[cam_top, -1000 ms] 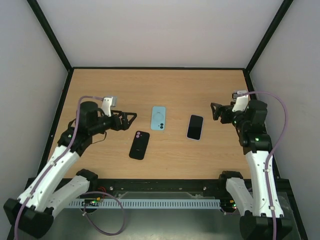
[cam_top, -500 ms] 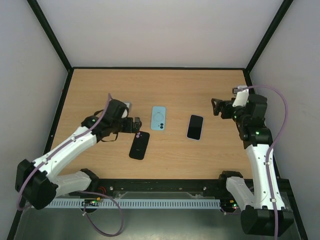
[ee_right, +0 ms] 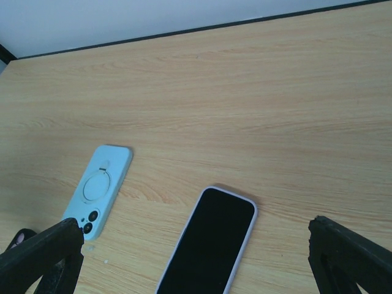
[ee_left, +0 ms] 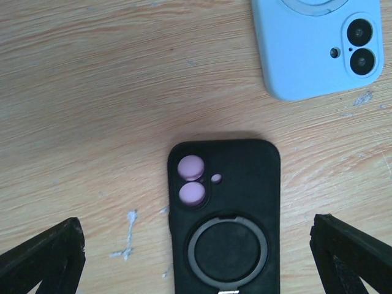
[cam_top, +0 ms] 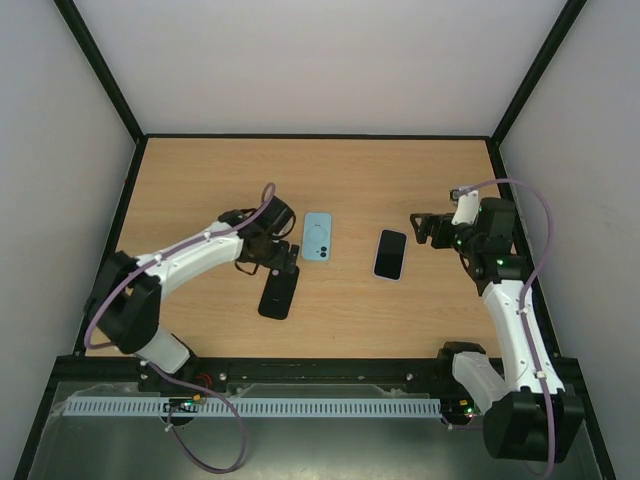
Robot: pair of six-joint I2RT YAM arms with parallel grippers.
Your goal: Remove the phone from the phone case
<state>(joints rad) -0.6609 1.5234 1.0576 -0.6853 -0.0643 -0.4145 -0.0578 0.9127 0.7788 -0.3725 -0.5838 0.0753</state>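
Left wrist view —

**A:** The left fingers (ee_left: 43,260) hang spread wide above the black-cased phone (ee_left: 224,208). It lies face down on the counter (ee_left: 92,92), lens end toward the pale blue phone (ee_left: 318,43) near it.

**B:** And the other arm?

**A:** The right fingers (ee_right: 346,257), equally wide apart and holding nothing, hover near the face-up phone (ee_right: 211,242) (lilac rim, dark screen), well apart from the black one.

**B:** What is the step in hand?

**A:** By my reading, a first grip on the black case. Nothing is touched yet.

**B:** How should it go?

**A:** Descend square to the phone, with one finger outside each long edge and the tips low enough to catch the thin sides. Close gently, since a flat phone on smooth wood probably skids if nudged from one side only. Stay clear of the ring stand on its back. The case likely peels off from a corner, so one arm should pin the phone while the other works the rim.
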